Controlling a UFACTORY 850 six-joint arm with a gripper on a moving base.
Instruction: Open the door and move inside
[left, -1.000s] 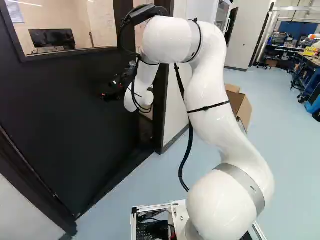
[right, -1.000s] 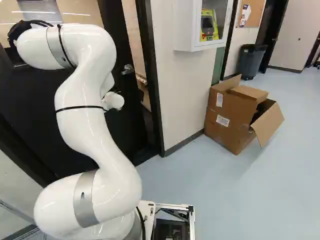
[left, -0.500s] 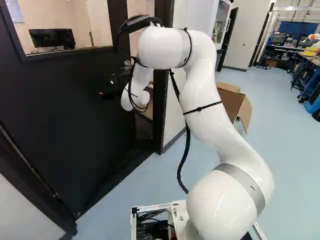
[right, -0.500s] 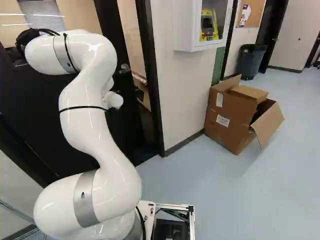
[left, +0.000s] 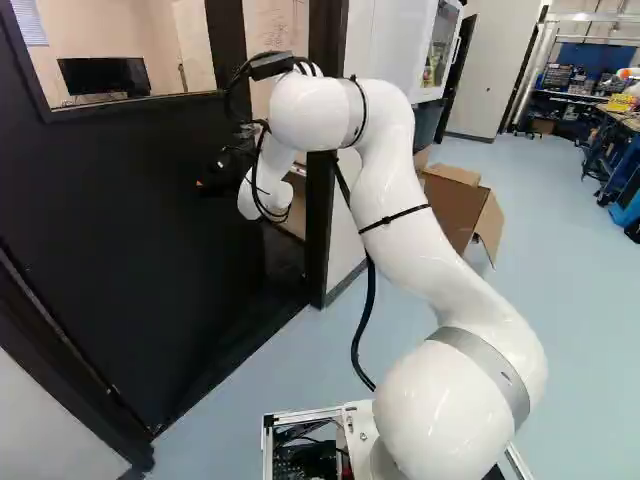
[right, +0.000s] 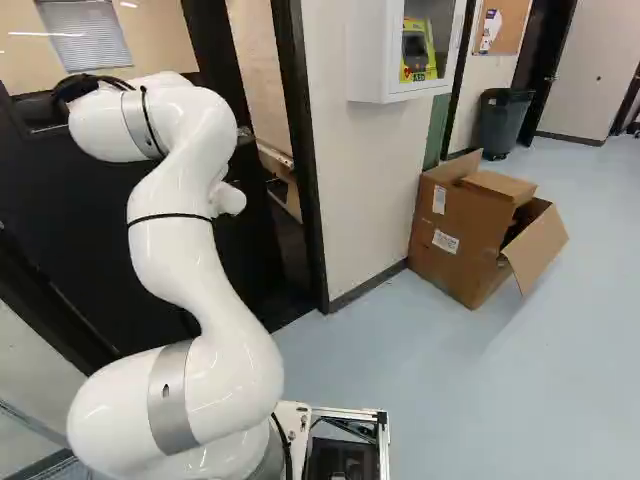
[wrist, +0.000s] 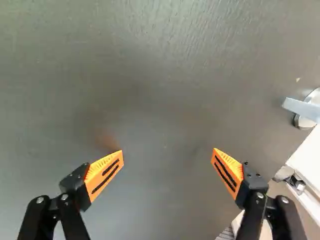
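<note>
Door (left: 120, 230) stands just ahead of the wide-open hand (left: 208, 182).

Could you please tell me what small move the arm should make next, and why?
Probably a gentle push forward on the door, rather than a reach for the handle: the door stands ajar, with a gap beside the frame, and the open fingers face its dark panel, with the handle off to one side.
</note>
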